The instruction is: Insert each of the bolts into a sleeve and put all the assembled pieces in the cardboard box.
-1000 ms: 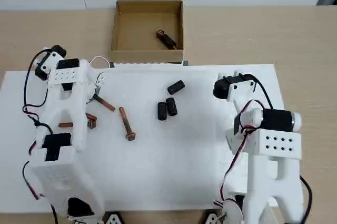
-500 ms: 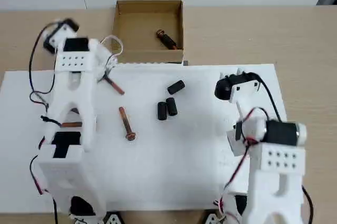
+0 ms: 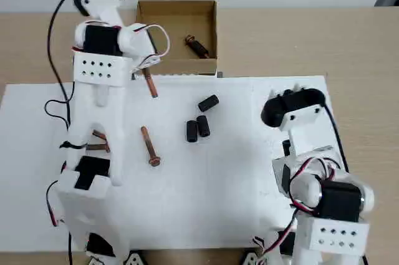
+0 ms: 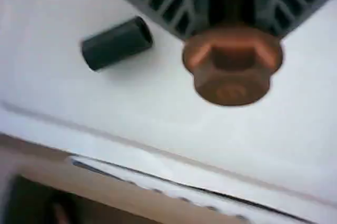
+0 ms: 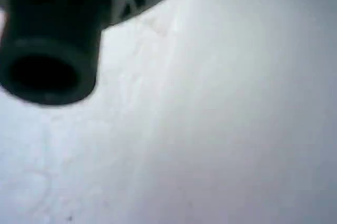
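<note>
The left tool (image 4: 231,2) is clamped on a bolt (image 4: 231,68), whose hexagonal head sticks out below the jaws. In the high view this held bolt (image 3: 151,85) hangs at upper left of centre, over the far edge of the white mat (image 3: 218,209), just in front of the cardboard box (image 3: 176,4). The right tool (image 5: 58,2) is closed around a black sleeve (image 5: 48,66), with its open end facing the wrist camera above bare mat.

Three loose sleeves lie near the middle of the mat. One sits alone (image 3: 209,102), and a pair (image 3: 197,128) lies side by side below it. A free bolt (image 3: 149,146) lies left of them, and two more bolts (image 3: 98,142) rest beside the left arm. Inside the box, at its right side, lies one assembled piece (image 3: 196,46). The mat and box sit on the wooden table (image 3: 280,40).
</note>
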Tool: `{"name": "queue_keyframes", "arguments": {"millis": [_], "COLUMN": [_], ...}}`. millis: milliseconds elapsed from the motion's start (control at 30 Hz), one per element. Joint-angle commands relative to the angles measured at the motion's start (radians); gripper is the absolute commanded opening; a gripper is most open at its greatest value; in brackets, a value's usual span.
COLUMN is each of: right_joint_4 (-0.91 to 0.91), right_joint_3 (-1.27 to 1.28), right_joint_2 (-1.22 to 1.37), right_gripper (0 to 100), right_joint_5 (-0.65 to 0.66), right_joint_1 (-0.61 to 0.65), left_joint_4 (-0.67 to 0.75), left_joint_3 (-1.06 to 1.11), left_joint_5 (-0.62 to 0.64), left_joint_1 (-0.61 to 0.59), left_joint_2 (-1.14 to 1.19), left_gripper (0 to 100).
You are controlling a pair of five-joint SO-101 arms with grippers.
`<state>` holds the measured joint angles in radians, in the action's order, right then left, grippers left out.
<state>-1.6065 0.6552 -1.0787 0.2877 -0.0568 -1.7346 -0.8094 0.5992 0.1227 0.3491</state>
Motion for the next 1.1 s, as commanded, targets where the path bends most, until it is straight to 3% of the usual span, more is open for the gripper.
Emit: {"name": "queue_keyframes", "arguments": {"millis": [0, 300, 600, 1067], "right_joint_4": [0.025, 0.102, 0.157, 0.170], "right_joint_3": [0.008, 0.172, 0.414, 0.448], "right_joint_2": [-0.033, -0.283, -0.674, -0.734], "right_gripper": [0.4, 0.4, 0.3, 0.3], "right_joint_5": [-0.091, -0.210, -0.229, -0.232], "right_joint_1": [-0.007, -0.001, 0.001, 0.002], "left_joint_4": [-0.017, -0.017, -0.008, 0.387], "left_joint_3": [-0.050, -0.025, 0.328, 1.106], "left_joint_5": [-0.083, -0.285, -0.318, -0.313], "left_joint_1": [0.086, 0.193, 0.273, 0.272], "left_joint_2": [-0.144, -0.304, -0.566, -1.132], "left_gripper": [1, 1, 1, 1]}}
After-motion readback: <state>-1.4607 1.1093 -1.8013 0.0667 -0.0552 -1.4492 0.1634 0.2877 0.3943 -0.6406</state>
